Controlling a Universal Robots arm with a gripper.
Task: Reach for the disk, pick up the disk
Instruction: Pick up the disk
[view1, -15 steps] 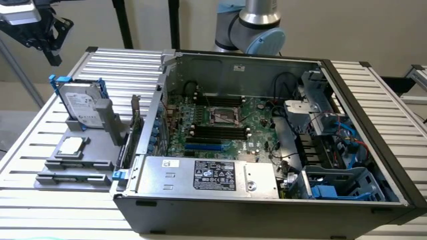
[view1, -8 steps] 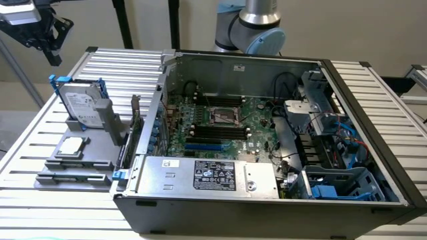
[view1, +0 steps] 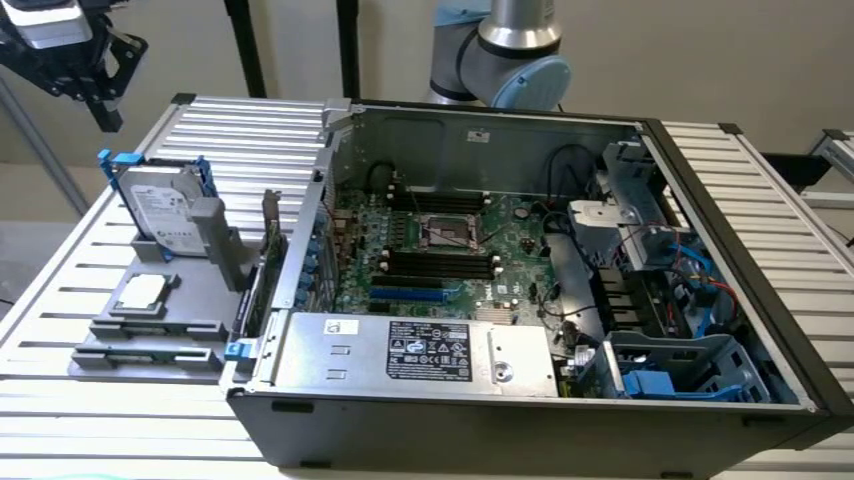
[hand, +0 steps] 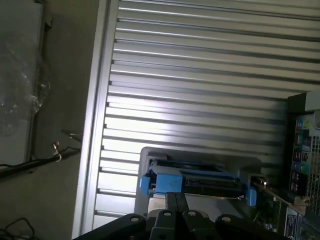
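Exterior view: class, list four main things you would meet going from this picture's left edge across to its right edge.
gripper → disk in its blue carrier → motherboard → blue-grey drive cage

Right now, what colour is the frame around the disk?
Bright blue frame; the exterior view shows it best.

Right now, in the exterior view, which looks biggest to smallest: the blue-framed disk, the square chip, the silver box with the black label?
Largest: silver box.
Then the disk.
Smallest: square chip.
The box sits nearer the camera, yet clearly leads.
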